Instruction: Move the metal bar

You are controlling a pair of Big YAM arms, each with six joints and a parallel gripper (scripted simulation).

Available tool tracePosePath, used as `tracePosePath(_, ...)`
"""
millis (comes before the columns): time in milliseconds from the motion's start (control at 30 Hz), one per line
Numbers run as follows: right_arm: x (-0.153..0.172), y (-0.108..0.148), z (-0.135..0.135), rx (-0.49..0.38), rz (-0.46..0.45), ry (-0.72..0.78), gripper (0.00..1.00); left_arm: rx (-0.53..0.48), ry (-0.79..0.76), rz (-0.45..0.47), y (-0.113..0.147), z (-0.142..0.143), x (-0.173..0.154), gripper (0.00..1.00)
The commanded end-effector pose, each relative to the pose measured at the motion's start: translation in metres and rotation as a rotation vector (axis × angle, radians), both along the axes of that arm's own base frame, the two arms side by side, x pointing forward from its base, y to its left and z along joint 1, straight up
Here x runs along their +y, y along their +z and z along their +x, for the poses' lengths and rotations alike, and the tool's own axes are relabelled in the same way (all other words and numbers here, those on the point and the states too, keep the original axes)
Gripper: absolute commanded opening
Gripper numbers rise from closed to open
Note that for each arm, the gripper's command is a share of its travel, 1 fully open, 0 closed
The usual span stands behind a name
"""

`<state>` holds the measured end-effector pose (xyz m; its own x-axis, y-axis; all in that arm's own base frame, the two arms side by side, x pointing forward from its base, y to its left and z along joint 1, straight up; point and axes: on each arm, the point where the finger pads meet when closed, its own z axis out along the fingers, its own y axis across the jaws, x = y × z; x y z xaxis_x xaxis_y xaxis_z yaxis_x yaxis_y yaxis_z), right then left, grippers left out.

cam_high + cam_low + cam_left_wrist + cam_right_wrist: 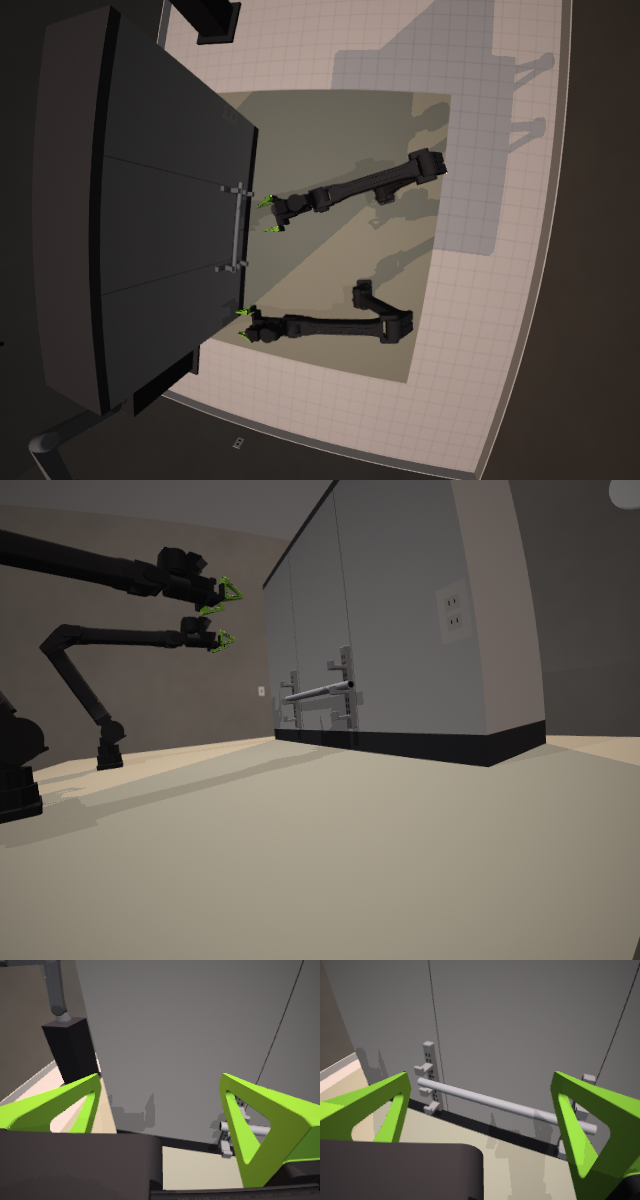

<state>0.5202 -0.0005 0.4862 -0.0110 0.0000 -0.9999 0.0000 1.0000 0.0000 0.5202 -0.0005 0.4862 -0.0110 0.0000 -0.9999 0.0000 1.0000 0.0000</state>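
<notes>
Bar (pixel 237 227) (pixel 317 691) (pixel 257 1130) (pixel 490 1101) is lying on the rack's (pixel 223 268) (pixel 347 658) (pixel 226 1147) (pixel 428 1049) middle pair, twelve o'clock from my right hand (pixel 262 218) (pixel 221 606) (pixel 480 1079). Both that and my left hand (pixel 239 322) (pixel 223 645) (pixel 160 1080) are standing apart, holding nothing. Gripping, lifting to top pair, releasing, backing off: all still remaining.

Before me stands a broad grey wall panel (pixel 170 222) (pixel 403 635) (pixel 175 1035) (pixel 505 1020), thin vertical seams running up it and a black strip (pixel 423 748) (pixel 495 1130) along its foot. I see a double outlet (pixel 453 611) on it. Brown walls (pixel 155 697) rise beyond, dim, while light warms part of the pale floor (pixel 336 867) and shadows stretch across.
</notes>
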Motion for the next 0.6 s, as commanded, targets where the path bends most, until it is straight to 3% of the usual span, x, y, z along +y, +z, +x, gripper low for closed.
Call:
tracePosePath(0, 0.0000, 0.0061, -0.0010, -0.011, 0.000, 0.000, 1.00, -0.011, 0.000, 0.000, 0.0061, -0.0010, 0.0000, 1.00)
tracePosePath(533, 0.0000, 0.0061, -0.0010, -0.011, 0.000, 0.000, 1.00, -0.011, 0.000, 0.000, 0.0061, -0.0010, 0.0000, 1.00)
tracePosePath(567, -0.0012, -0.0024, 0.0014, 0.002, -0.012, -0.002, 1.00, -0.001, -0.001, 0.012, -0.0024, 0.0008, -0.0020, 1.00)
